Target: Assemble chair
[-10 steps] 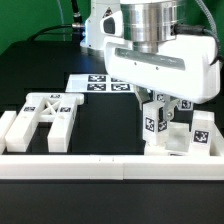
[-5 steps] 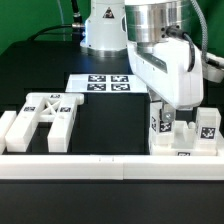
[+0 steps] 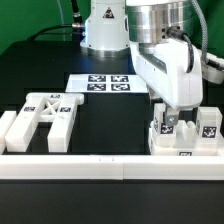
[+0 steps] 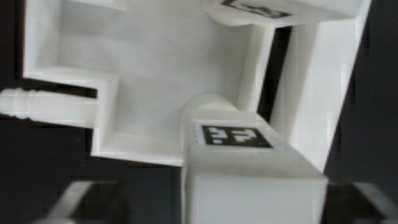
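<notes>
My gripper (image 3: 168, 112) is at the exterior view's right, low over a cluster of white chair parts (image 3: 186, 143) by the front rail. It is open around an upright white tagged chair piece (image 3: 168, 126) that stands in this cluster. In the wrist view the same piece (image 4: 228, 140) fills the space between my dark fingers (image 4: 71, 200), and my gripper (image 4: 217, 204) is open around it. Beyond it lies a white panel (image 4: 143, 60) with a round peg (image 4: 45, 100). A second tagged post (image 3: 207, 126) stands just beside it. The X-braced frame (image 3: 45, 115) lies at the left.
The marker board (image 3: 100, 83) lies flat at the back middle of the black table. A long low white border rail (image 3: 100, 166) runs along the front edge. The arm's large white body (image 3: 165, 60) hangs over the right part of the table.
The arm has tilted and moved toward the exterior view's right. The tagged piece has now been let go, in the cluster of parts by the rail.
</notes>
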Robot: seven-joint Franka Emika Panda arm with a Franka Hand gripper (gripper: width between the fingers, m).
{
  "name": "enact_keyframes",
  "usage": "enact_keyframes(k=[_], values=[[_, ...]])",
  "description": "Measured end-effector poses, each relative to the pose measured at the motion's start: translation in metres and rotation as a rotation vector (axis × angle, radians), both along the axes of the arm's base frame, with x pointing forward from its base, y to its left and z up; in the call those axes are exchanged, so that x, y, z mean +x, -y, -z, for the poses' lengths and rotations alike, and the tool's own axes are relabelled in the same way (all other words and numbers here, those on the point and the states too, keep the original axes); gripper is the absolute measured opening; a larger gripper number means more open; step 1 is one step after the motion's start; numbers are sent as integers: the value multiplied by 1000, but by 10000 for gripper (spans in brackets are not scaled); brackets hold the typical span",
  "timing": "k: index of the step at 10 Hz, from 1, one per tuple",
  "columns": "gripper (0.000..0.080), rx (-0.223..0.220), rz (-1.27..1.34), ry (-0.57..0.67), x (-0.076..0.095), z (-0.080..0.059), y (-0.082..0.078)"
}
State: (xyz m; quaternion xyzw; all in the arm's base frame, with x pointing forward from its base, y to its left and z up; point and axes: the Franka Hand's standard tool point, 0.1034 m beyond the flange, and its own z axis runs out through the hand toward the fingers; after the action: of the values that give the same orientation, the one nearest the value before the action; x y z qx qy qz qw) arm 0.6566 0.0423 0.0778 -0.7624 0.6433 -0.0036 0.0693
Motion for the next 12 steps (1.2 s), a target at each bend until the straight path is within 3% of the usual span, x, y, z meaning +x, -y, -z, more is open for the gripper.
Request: enact_keyframes(k=[1,2,12], values=[[628,-17,-133,10,0,0,0],[643,-41,-281,14,-1,-1,1],[649,-134,-1073,60,-2,0,2]])
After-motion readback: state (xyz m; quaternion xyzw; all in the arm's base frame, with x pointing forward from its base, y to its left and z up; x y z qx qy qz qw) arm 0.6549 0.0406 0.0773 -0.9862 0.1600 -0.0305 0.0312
